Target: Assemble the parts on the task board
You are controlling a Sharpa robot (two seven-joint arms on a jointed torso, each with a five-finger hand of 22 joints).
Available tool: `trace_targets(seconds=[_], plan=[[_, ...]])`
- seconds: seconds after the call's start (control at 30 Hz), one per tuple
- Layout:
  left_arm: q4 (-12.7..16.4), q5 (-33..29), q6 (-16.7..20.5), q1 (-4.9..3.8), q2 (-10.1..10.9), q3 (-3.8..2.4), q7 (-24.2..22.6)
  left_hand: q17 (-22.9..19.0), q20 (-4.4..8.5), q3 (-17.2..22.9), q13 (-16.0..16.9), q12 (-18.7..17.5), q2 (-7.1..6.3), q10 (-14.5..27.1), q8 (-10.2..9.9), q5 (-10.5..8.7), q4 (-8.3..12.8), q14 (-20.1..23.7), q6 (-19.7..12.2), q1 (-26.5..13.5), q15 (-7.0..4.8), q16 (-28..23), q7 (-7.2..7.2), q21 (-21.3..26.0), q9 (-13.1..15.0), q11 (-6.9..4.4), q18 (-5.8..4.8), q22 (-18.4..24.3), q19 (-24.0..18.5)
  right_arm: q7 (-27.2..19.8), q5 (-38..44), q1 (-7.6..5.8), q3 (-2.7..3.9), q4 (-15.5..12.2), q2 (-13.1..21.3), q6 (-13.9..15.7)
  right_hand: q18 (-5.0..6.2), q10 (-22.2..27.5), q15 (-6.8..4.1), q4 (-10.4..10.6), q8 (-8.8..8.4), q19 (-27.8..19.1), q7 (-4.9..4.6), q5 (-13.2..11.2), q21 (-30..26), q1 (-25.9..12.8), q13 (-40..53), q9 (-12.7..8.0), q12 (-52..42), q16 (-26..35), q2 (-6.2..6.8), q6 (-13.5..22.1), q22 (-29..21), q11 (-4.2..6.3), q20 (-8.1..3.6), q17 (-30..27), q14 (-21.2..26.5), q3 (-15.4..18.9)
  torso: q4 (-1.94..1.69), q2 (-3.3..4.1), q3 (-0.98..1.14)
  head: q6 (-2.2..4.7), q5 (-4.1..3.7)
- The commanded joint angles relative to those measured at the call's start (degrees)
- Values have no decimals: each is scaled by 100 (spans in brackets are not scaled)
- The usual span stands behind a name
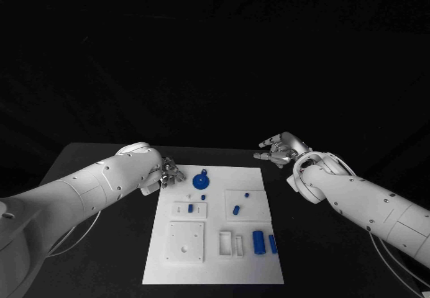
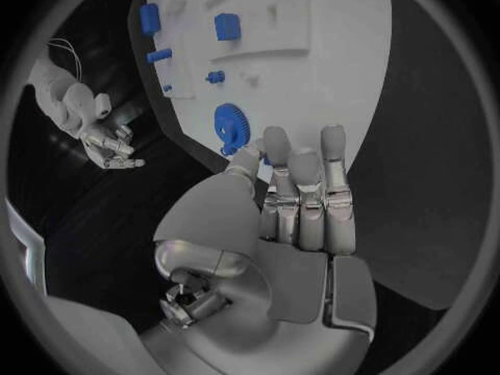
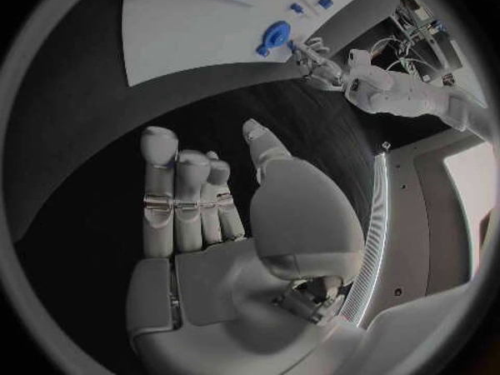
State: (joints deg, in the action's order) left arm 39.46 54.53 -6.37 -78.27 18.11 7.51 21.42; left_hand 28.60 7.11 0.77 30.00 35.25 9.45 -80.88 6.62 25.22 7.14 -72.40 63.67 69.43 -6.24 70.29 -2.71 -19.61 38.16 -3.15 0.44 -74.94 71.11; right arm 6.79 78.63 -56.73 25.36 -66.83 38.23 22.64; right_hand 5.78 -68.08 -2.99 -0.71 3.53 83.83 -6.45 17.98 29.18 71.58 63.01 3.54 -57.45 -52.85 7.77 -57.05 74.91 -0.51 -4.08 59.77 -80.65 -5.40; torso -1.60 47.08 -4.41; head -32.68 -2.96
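Note:
The white task board (image 1: 215,267) lies in the middle of the black table. A blue gear (image 1: 201,182) lies near its far edge; the left wrist view has the gear (image 2: 233,125) just past my fingertips. Two blue cylinders (image 1: 265,243) lie side by side at the near right, and small blue pieces (image 1: 237,210) sit mid-board. My left hand (image 1: 170,172) is down at the board's far left corner beside the gear, with its fingers (image 2: 302,200) extended and nothing in them. My right hand (image 1: 280,151) is over the bare table beyond the far right corner, its fingers (image 3: 192,196) straight and holding nothing.
White fixtures stand on the board: a square plate with a hole (image 1: 186,242), narrow slots (image 1: 231,243) and a raised square (image 1: 248,205). A thin cable (image 1: 76,230) runs under my left arm. Black table (image 1: 322,261) surrounds the board.

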Motion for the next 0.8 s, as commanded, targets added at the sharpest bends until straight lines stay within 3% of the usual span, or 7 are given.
trace_targets(seconds=[0.03, 0.07, 0.13, 0.3, 0.6, 0.8], plan=[[75, -241, 108, -4, 55, -10, -83, 22, 9, 1873, 4, -49, -324, -78, -143, -926, 209, -55, 347, -543, -13, 14, 179, -97, 125, 23, 20, -124, -14, 0, 12, 0, 3, 3, 9, -99, 95, -1, -27, 5, 4, 252, -7, 7, 22, -33, 5, 7, 15, 10, -5, -37, 327, -17, -20, 7, -7, -24, -11, -10, 0, -6, -4], [110, -266, 117, -6, 84, -12, -81, 23, 13, 1931, 6, -49, -365, -78, -134, -945, 211, -55, 359, -541, -9, 14, 192, -104, 149, 20, 22, -125, -11, 1, 12, 0, 3, 4, 13, -102, 95, -1, -27, 5, 4, 252, -7, 7, 22, -33, 5, 7, 15, 10, -5, -37, 327, -17, -20, 7, -7, -24, -12, -10, 0, -4, -5], [190, -315, 133, -11, 149, -16, -72, 46, 4, 2384, 30, -57, -613, -106, -175, -946, -32, -65, 394, -545, -4, 7, 200, -159, 417, 2, 37, -117, -37, 3, 12, 0, 3, 5, 20, -106, 95, -1, -27, 5, 4, 252, -7, 7, 22, -33, 5, 7, 15, 10, -5, -37, 327, -17, -20, 7, -7, -24, -17, -14, 0, -9, -10], [485, -475, 158, -54, 367, -16, -26, 59, 0, 2395, 33, -68, -571, -153, -226, -903, -30, -102, 482, -566, -6, 17, 214, -186, 433, -6, 49, -117, -29, 8, 12, 0, 3, 9, 42, -118, 94, 3, -28, -3, 6, 252, -5, 1, 29, -31, 1, 8, 21, 15, -11, -61, 328, -15, -21, 4, -4, -34, -45, -37, 4, -20, -17], [1266, -731, 210, -108, 859, -9, 112, 89, -18, 2535, 50, -100, -491, -228, -288, -841, 87, -159, 622, -793, -7, 10, 246, -245, 495, -28, 81, -117, -19, 10, 10, 1, 2, 23, 72, -135, 93, 0, -29, -21, 5, 252, -4, -9, 28, -24, 4, 8, 18, 12, -17, -68, 328, -15, -22, 7, -6, -50, -123, -110, 17, -86, -27], [1802, -799, 249, -114, 1168, -2, 234, 117, -26, 2608, 62, -126, -441, -280, -286, -823, 179, -203, 685, -961, -10, -4, 265, -273, 496, -42, 99, -116, -6, 6, 5, 4, 2, 40, 77, -147, 94, 1, -29, -29, 5, 251, -5, -7, 20, -21, 4, 8, 19, 12, -20, -69, 326, -14, -22, 8, -6, -56, -143, -143, 15, -137, -37]])
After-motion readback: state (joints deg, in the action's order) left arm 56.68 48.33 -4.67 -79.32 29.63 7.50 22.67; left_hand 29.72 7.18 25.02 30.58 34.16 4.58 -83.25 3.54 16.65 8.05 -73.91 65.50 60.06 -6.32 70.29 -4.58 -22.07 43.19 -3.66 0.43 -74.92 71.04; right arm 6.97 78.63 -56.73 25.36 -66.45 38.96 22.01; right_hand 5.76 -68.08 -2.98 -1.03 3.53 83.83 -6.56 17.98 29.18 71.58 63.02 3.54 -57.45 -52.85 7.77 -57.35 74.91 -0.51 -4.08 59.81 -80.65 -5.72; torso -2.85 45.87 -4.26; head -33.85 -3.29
